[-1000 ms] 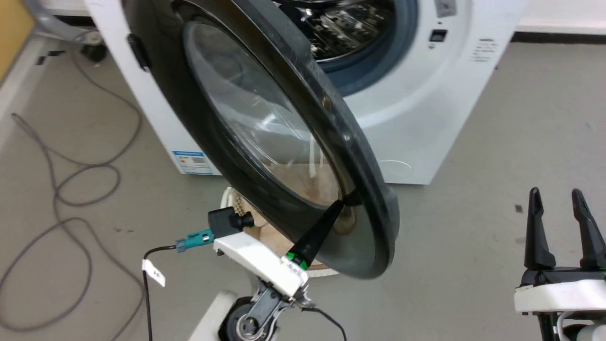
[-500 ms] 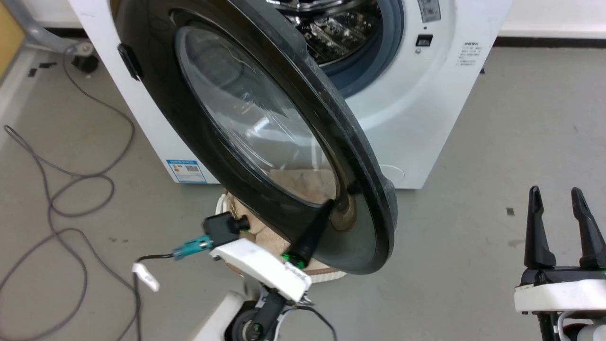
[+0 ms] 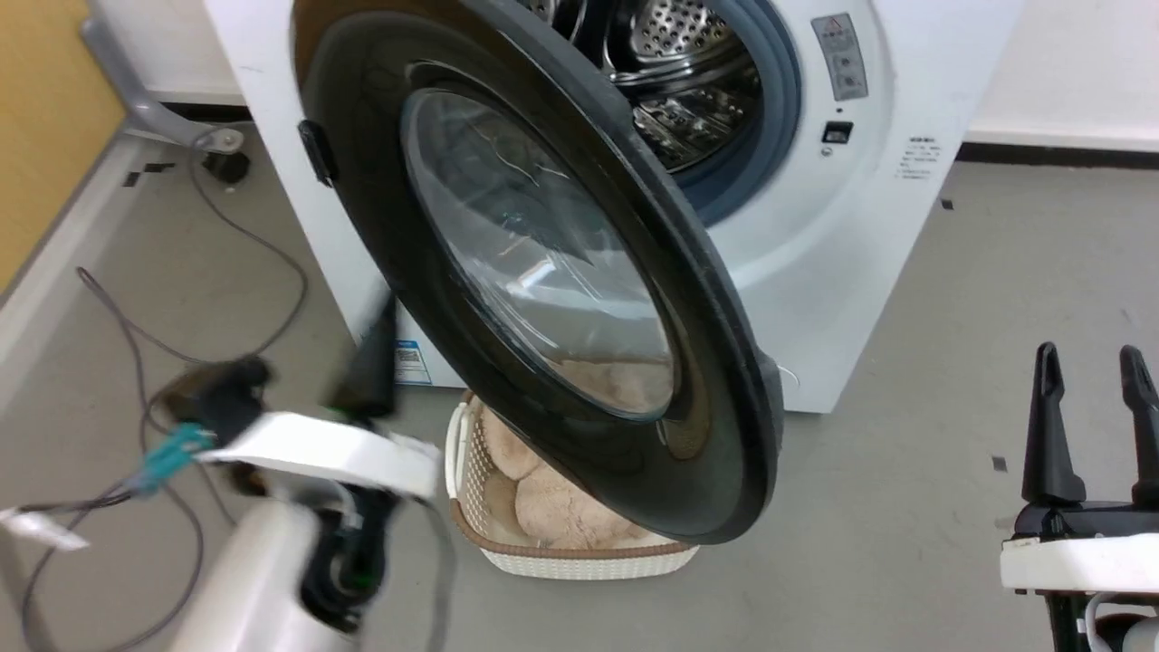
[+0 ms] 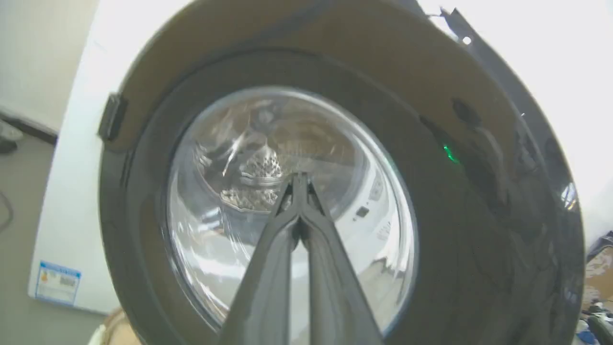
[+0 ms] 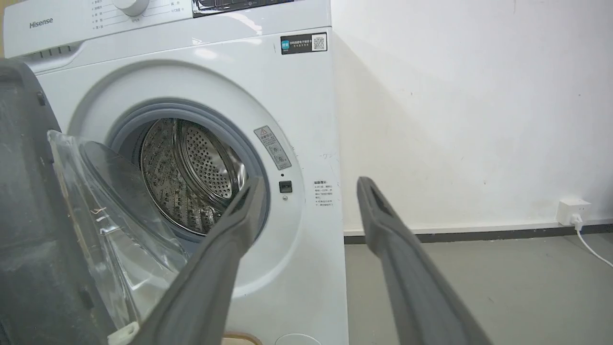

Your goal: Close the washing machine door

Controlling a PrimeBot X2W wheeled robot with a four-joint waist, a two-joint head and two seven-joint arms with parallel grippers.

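The washing machine door (image 3: 715, 380) is a big black round disc with a clear bulging window. It stands swung well open in front of the white washing machine (image 3: 815, 272), whose steel drum (image 3: 688, 81) is exposed. My left gripper (image 3: 385, 312) is blurred at the lower left, shut, left of the door and apart from it. In the left wrist view its joined fingers (image 4: 299, 179) point at the door's window (image 4: 239, 201). My right gripper (image 3: 1091, 358) stands open at the lower right, clear of the door. In the right wrist view the right gripper (image 5: 309, 187) faces the right edge of the machine's front.
A white basket (image 3: 561, 561) of beige laundry sits on the floor under the open door. Grey cables (image 3: 136, 326) loop over the floor at the left, by a yellow panel (image 3: 45, 109). Bare grey floor lies right of the machine, with a wall socket (image 5: 572, 211) further on.
My left gripper has come off the door's lower rim and swung left and back, blurred by speed. The head camera has shifted. The right gripper has risen a little.
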